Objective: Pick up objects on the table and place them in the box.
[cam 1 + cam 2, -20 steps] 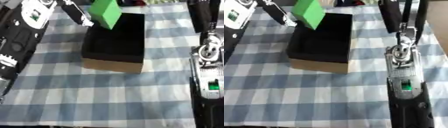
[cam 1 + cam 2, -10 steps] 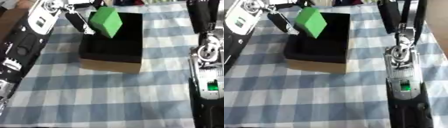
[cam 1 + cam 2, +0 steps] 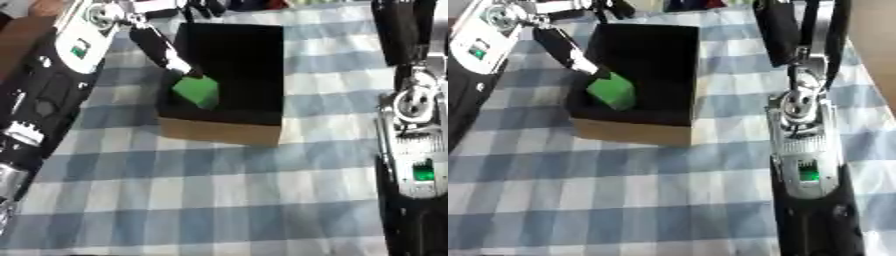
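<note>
A green block (image 3: 196,90) lies inside the open box (image 3: 236,75), low against the box's left wall, toward its near-left corner at about 7 o'clock from the box's middle. The box is black inside with tan cardboard sides and sits on the blue-and-white checked tabletop (image 3: 219,190).

The left hand (image 3: 160,46) reaches in from the upper left. Its dark fingers (image 3: 566,46) run straight down toward 5 o'clock and end right at the top corner of the green block, which lies at 5 o'clock from the fingertips. Whether the tips touch the block or are just apart from it cannot be told. The fingers look straight rather than curled, and nothing is pinched between them. More of the hand shows above the far-left rim of the box at 11 o'clock.

The right arm (image 3: 802,150) lies along the right side of the tabletop, well apart from the box at 3 o'clock. The right hand is open and holds nothing.
</note>
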Controlling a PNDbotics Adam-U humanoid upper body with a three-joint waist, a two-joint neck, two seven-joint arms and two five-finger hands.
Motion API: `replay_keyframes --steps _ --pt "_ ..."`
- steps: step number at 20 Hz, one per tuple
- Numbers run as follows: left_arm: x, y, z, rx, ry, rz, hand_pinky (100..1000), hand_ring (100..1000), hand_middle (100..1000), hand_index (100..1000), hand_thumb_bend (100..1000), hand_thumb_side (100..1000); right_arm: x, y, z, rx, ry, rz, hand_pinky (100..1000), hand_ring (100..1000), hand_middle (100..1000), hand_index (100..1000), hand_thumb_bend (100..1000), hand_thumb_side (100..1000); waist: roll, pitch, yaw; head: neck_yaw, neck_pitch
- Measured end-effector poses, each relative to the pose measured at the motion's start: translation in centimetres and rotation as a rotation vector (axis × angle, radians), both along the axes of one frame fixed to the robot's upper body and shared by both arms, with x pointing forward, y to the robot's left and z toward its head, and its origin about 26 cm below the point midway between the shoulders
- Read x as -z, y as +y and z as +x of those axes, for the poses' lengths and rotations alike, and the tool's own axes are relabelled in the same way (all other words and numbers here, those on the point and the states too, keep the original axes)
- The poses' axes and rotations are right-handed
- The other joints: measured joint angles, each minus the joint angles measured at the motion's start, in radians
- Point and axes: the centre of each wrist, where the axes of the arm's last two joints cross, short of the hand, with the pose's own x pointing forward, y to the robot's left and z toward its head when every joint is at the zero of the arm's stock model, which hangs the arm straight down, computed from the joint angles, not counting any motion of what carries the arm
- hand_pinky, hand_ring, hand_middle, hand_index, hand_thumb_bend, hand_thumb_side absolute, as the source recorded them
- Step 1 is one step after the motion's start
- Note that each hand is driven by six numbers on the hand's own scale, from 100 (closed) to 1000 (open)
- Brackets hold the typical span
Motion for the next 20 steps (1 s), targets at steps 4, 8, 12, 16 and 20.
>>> replay_keyframes --steps 4,8,12,16,20 --pt "-0.3 0.4 -0.5 0.028 -0.016 -0.055 745 845 794 921 374 256 0.0 0.0 0.0 0.0 -0.003 0.002 849 922 742 964 100 713 -0.003 -0.001 0.006 0.0 0.002" --pt "-1.8 1.4 -1.9 0.083 -0.022 -0.16 720 814 761 898 270 176 0.0 -0.1 -0.1 0.003 -0.006 0.002 849 921 742 963 100 702 -0.007 -0.006 0.018 -0.001 0.002" --pt "-3.3 2.9 -4.1 0.105 -0.032 -0.267 692 803 752 890 212 100 0.1 -0.2 -0.1 0.011 -0.004 0.004 849 920 742 962 100 695 -0.015 -0.016 0.028 -0.011 0.01" --pt "-4.6 4.8 -6.8 0.086 -0.059 -0.358 672 792 735 877 213 100 0.1 -0.3 -0.1 0.021 -0.002 0.006 849 920 741 961 100 686 -0.025 -0.023 0.043 -0.022 0.011" --pt "-5.2 6.5 -9.5 0.036 -0.096 -0.459 703 767 696 852 154 100 0.0 -0.4 -0.2 0.028 -0.009 0.008 847 918 741 959 100 675 -0.034 -0.029 0.053 -0.028 0.012"
